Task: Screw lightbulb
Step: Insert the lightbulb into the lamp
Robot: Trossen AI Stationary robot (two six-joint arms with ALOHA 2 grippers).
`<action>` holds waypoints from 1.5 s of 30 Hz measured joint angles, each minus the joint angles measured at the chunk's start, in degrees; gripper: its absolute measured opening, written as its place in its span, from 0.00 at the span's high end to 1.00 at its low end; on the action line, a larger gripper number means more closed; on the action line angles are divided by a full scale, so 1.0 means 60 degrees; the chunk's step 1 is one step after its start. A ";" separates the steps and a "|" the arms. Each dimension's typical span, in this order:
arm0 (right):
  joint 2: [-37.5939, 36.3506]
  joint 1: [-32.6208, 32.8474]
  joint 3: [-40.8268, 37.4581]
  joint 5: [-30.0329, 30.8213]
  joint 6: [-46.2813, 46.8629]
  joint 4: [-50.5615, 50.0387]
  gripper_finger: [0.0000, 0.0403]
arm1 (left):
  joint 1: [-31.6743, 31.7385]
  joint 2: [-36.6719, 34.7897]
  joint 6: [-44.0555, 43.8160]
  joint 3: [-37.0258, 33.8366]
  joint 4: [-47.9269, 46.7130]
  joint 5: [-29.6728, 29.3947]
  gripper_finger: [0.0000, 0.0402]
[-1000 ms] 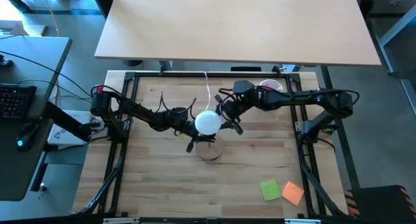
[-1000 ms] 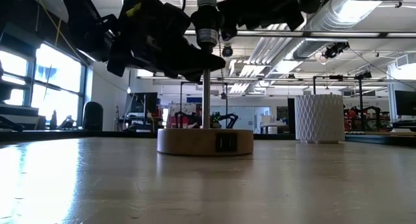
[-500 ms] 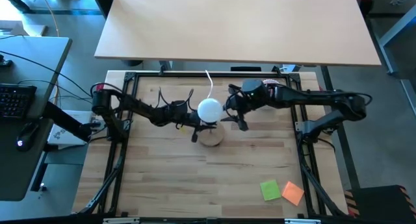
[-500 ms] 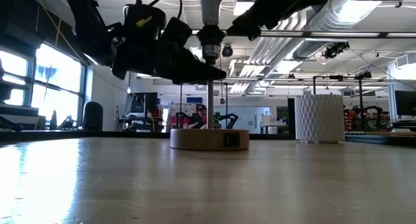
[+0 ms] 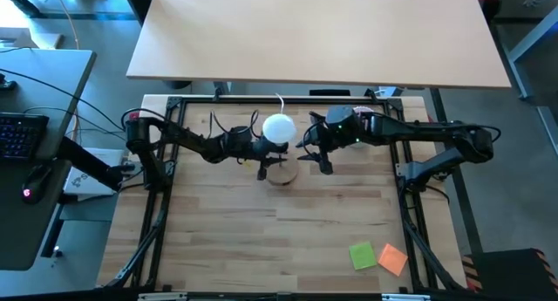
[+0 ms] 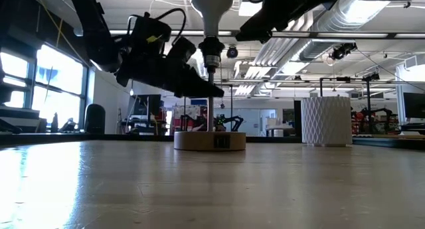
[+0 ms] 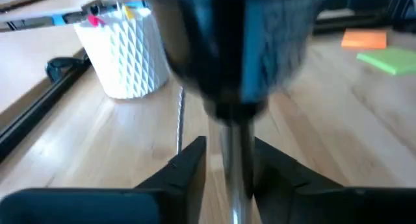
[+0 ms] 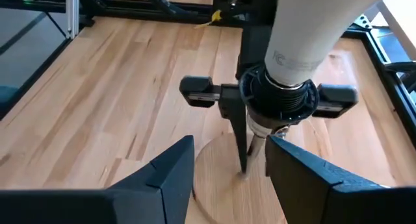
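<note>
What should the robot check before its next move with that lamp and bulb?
1. Lightbulb upright in the black socket: ok.
2. Bulb screwed fully home: cannot tell.
3. Left gripper clamping the lamp stem: not ok; its fingers flank the stem but stand open.
4. Right gripper open and holding nothing, beside the bulb: ok.
5. Wooden base flat on the table: ok.
6. White cup well clear of the lamp: ok.
</note>
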 joint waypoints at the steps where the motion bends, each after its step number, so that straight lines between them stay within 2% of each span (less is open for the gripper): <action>1: 0.0000 0.0000 0.0000 0.0029 0.0003 -0.0006 0.54 | 0.0028 0.0000 -0.0073 0.0003 -0.0048 0.0034 0.72; 8: 0.0004 0.0247 -0.0033 0.0893 0.0095 -0.0272 0.54 | 0.0032 -0.0549 -0.0280 -0.0001 -0.1576 0.0118 0.60; 13: 0.0004 0.0523 -0.0636 0.1440 0.0232 0.0172 0.54 | 0.0016 -0.1458 -0.0092 -0.0001 -0.3207 0.0037 0.58; 17: 0.0008 0.0478 -0.1480 0.1661 0.0673 0.1177 0.54 | 0.0012 -0.2394 0.0214 0.0003 -0.4753 -0.0134 0.58; 21: 0.0011 0.0481 -0.1829 0.1784 0.0794 0.1871 0.54 | 0.0008 -0.3611 0.0599 0.0006 -0.6399 -0.0912 0.58; 26: -0.0249 0.0850 -0.1869 0.2874 0.0776 0.1967 0.54 | 0.0041 -0.4972 0.0851 0.0006 -0.7970 -0.1937 0.58; 28: -0.0560 0.1158 -0.1869 0.3341 0.0605 0.1823 0.56 | 0.0105 -0.5453 0.0920 -0.0114 -0.7793 -0.2554 0.59; 31: -0.1175 0.1612 -0.2051 0.4152 0.0022 0.1838 0.60 | 0.0192 -0.6229 0.1085 -0.0723 -0.6705 -0.3486 0.62; 34: -0.1939 0.1671 -0.2688 0.4541 -0.0110 0.2502 0.69 | 0.0426 -0.6951 0.0937 -0.1562 -0.5141 -0.3461 0.70; 36: -0.2438 0.1531 -0.3406 0.4161 0.0066 0.3501 0.77 | 0.0585 -0.7199 0.0524 -0.2153 -0.3721 -0.2855 0.77; 38: -0.2736 0.1279 -0.4112 0.3267 0.0416 0.4862 0.87 | 0.0692 -0.7239 -0.0063 -0.2692 -0.2529 -0.2269 0.86; 40: -0.2867 0.1023 -0.4602 0.2567 0.0800 0.5936 0.96 | 0.0616 -0.7124 -0.0444 -0.2865 -0.1733 -0.2218 0.96; 43: -0.2863 0.0897 -0.4733 0.2397 0.1225 0.7186 0.97 | 0.0196 -0.6931 -0.0515 -0.2782 -0.1161 -0.2941 0.98; 45: -0.2731 0.0896 -0.4538 0.2381 0.1230 0.7573 0.99 | 0.0051 -0.6862 -0.0513 -0.2533 -0.1214 -0.3015 0.99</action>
